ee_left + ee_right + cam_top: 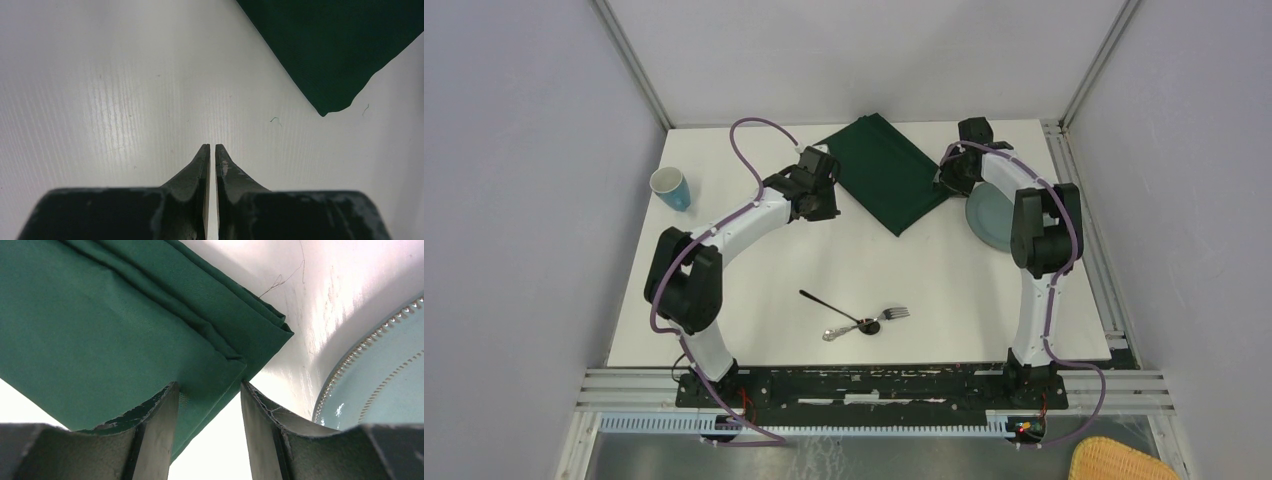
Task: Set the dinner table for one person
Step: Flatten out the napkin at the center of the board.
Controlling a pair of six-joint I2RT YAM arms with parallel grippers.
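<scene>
Plate [380, 385]: sat right of the right gripper [210, 390]
Cloth [100, 330]: corner lay between its parted jaws
Left gripper [210, 147]: nearly closed — empty

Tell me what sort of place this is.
Probably a robotics lab test cell, not a dining room: plain panels on aluminium framing enclose a white table, with a left arm and right arm bolted at its near edge.

The plate [986, 216] crowds one cloth [886, 172] corner; nearer tabletop [924, 270] holds a crossed fork and spoon.
</scene>
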